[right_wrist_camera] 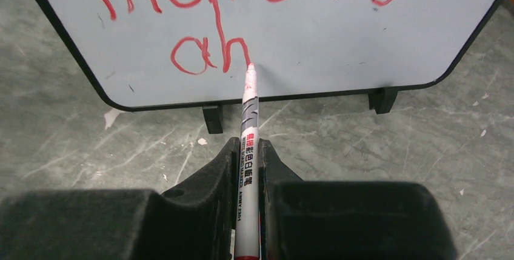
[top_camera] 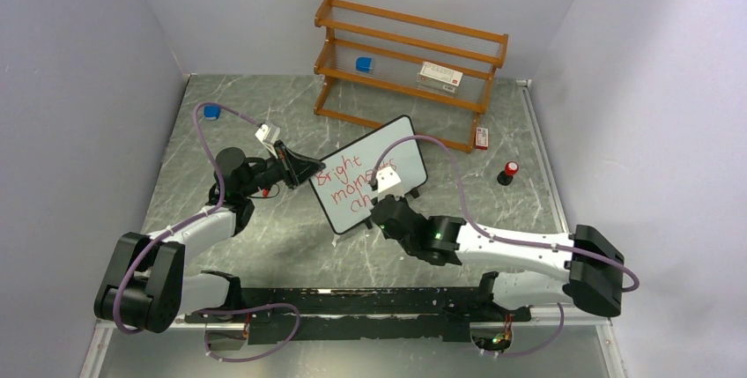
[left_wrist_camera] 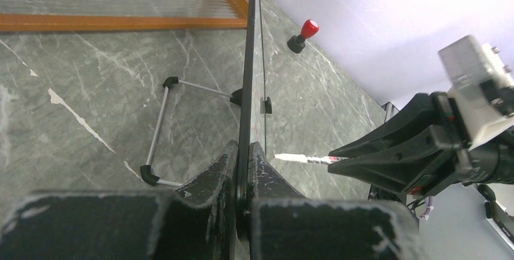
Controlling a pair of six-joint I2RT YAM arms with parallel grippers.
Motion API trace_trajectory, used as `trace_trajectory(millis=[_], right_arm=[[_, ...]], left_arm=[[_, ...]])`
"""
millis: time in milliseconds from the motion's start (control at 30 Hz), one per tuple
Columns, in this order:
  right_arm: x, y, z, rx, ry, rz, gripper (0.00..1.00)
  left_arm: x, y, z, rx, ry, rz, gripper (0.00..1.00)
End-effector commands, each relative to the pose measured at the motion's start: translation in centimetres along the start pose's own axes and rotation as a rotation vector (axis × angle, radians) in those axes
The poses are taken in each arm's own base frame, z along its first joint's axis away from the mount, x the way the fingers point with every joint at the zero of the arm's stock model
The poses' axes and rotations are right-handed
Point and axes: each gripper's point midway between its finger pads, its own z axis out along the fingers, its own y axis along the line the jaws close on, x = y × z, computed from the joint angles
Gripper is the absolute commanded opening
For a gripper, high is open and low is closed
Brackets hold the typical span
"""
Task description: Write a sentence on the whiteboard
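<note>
Though much smaller than the wooden shelf behind it, stands upright on small black feet near the middle of the grey marbled table, set at a slant to the shelf: the whiteboard, white face, rounded corners, thin black frame. Carries three lines of red handwriting: "Bright", "moments" and, lowest, "ah". Shows edge-on from the left wrist, with a grey wire stand folded out on the table behind. Clamped at the edge on the left arm's side by the left gripper, fingers narrowed tight on the frame, one on each face. Gripped in the right gripper, fingers pressed close on the barrel: a marker, white with print, its red tip touching the board's face just right of the "h", a little above the bottom frame. Off to the right, well apart from the board, a small black knob with a red top, upright on the table.
</note>
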Motion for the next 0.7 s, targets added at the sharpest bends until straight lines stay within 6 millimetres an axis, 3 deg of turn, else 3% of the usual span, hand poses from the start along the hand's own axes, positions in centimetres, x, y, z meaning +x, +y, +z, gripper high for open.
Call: trace_trajectory(millis=[0,667], right_arm=[[-1.6,-1.0,-0.7,0.016,-0.056,0.030,0.00],[-0.9,-0.4,1.1,-0.025,-0.035,0.037,0.00]], left_arm=[[0.5,0.4,0.1,-0.019,0.030,0.008,0.05],[0.6,0.4,0.1,-0.019,0.030,0.009,0.05]])
